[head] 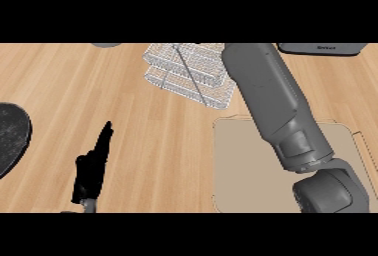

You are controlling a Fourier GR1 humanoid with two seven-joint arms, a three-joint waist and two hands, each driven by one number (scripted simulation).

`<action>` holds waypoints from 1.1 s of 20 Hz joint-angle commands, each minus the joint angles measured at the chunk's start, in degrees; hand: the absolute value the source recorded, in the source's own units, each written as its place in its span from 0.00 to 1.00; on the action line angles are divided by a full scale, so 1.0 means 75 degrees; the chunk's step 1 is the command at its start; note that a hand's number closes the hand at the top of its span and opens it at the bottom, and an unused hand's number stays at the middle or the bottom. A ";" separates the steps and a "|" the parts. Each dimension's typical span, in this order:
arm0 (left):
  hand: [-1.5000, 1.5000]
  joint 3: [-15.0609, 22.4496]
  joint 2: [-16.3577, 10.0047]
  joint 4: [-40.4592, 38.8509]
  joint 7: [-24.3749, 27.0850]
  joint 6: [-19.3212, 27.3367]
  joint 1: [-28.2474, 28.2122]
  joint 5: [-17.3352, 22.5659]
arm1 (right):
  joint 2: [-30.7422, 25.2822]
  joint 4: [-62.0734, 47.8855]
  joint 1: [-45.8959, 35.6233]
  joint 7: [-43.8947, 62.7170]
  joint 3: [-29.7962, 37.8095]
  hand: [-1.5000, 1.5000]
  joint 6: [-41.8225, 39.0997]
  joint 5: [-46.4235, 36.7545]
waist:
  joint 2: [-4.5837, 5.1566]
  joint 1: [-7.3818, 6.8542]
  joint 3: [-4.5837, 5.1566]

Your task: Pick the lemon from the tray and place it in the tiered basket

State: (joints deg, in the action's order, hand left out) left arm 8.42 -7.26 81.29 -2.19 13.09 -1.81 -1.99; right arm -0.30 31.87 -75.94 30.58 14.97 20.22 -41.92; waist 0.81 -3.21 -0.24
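Observation:
The white wire tiered basket [186,72] stands at the back of the wooden counter, centre. A beige tray [240,170] lies at the lower right, partly covered by my right forearm [277,107]. That forearm runs from the lower right across the tray and past the basket's right side to the view's top edge, where the right hand is cut off. No lemon shows on the tray or in the basket. My left hand [92,167] rests at the lower left, open, fingers straight and pointing away, far from both.
A dark round pan or plate [9,137] sits at the left edge. A grey appliance [321,48] is at the top right, and a small grey object [107,45] at the top left of the basket.

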 commanded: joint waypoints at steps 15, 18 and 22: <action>0.50 -0.0244 -0.0025 -0.0041 0.0229 0.0010 -0.0780 0.0096 | -0.1165 0.1615 0.0578 -0.0284 0.0864 0.00 0.2357 0.0922 | -0.0233 0.0667 0.0030; 0.50 -0.0576 -0.0239 -0.0341 0.0171 -0.0104 -0.0545 0.0224 | -0.1521 0.2453 0.1258 -0.0025 0.0959 0.00 0.2041 0.1099 | -0.0222 0.0753 0.0031; 0.50 -0.0546 -0.0088 -0.0113 0.0209 0.0084 -0.0779 0.0197 | -0.2171 0.4044 0.2498 0.0058 0.1147 0.00 0.0703 0.1797 | -0.0294 0.1003 0.0022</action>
State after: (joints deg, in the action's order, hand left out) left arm 5.16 -7.93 82.18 0.28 13.57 -7.12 -0.94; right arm -12.40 53.38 -64.28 30.29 22.12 32.12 -32.33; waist -1.25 2.65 -0.31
